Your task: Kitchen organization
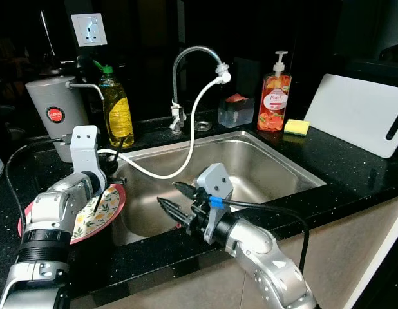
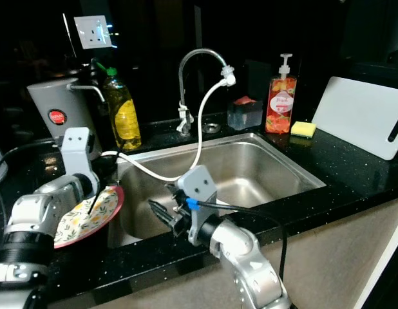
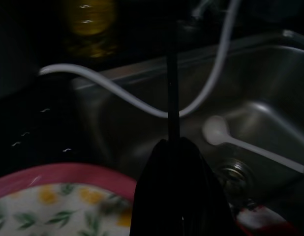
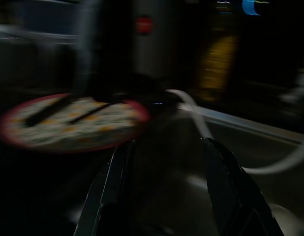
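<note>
A floral plate with a red rim (image 1: 107,207) lies at the left edge of the steel sink (image 1: 276,161). My left gripper (image 1: 98,201) is shut near it, with one thin black stick across its face. The plate's rim also appears in the left wrist view (image 3: 58,177). My right gripper (image 1: 176,201) hovers open above the sink's front left part, a little to the right of the plate, with nothing between its fingers (image 4: 226,187). A white spoon (image 3: 217,131) lies on the sink floor near the drain.
A faucet (image 1: 186,64) with a white hose (image 1: 186,154) looping into the sink stands behind it. A yellow dish-soap bottle (image 1: 117,109) and grey canister (image 1: 54,112) stand back left. An orange soap dispenser (image 1: 274,100), yellow sponge (image 1: 296,127) and white cutting board (image 1: 360,112) are at the right.
</note>
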You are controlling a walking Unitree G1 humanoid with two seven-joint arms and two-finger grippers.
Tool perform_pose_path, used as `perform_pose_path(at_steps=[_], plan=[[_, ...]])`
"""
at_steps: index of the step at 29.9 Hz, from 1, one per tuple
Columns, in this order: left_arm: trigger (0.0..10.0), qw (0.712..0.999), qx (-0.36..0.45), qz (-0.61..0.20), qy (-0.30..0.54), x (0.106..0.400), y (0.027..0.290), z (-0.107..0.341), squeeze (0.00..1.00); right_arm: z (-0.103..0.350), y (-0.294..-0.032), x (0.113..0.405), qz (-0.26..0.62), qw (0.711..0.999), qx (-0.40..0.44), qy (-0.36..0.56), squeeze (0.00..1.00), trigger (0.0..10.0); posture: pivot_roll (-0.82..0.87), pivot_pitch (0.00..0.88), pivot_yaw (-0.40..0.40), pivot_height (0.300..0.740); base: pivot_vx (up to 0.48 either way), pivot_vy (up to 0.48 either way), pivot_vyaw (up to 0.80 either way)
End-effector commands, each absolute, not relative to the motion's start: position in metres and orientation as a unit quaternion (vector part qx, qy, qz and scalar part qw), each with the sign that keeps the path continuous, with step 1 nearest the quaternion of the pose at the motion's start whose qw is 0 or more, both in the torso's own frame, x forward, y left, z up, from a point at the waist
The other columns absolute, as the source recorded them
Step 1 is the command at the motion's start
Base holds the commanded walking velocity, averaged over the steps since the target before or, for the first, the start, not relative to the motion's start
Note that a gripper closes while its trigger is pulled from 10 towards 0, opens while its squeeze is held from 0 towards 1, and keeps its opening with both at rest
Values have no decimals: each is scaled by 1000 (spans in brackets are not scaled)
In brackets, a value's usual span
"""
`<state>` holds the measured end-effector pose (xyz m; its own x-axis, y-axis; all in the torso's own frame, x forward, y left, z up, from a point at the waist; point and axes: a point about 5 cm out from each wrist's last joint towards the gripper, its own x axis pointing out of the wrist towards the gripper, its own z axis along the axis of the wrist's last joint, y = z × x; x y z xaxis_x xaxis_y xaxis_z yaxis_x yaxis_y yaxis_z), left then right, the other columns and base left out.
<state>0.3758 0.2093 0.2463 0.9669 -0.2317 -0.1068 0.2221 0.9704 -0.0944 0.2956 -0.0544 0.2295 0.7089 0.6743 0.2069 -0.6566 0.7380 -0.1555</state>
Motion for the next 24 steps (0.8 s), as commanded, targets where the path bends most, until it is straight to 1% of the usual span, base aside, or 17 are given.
perform_pose_path(at_steps=[1,3,7,9,13,15,20,24], plan=[[10000,986,-29,-148,70,380,199,247,0,228,-61,304,327,938,-32,-114,0,10000,-18,0,71,740,0,0,0],[10000,984,-25,-158,75,381,196,246,0,228,-63,304,321,939,-31,-115,0,10000,-18,0,71,740,0,0,0],[10000,967,-24,-235,98,391,166,245,0,227,-74,315,261,960,-32,-98,0,10000,-35,0,81,740,0,0,0],[10000,961,-27,-253,107,394,158,243,0,224,-78,318,244,965,-35,-89,0,10000,-35,0,81,740,0,0,0],[10000,957,-27,-262,121,396,151,238,0,222,-81,319,234,968,-37,-82,0,10000,-37,0,85,740,0,0,0],[10000,948,-11,-281,151,400,138,226,0,220,-84,322,220,972,-40,-75,0,10000,-41,0,87,740,0,0,0],[10000,943,14,-290,161,401,130,220,0,220,-85,322,212,974,-41,-74,0,10000,-49,0,90,740,0,0,0],[10000,942,50,-286,171,405,122,214,0,223,-87,324,194,977,-33,-79,0,10000,-58,0,95,740,0,0,0]])
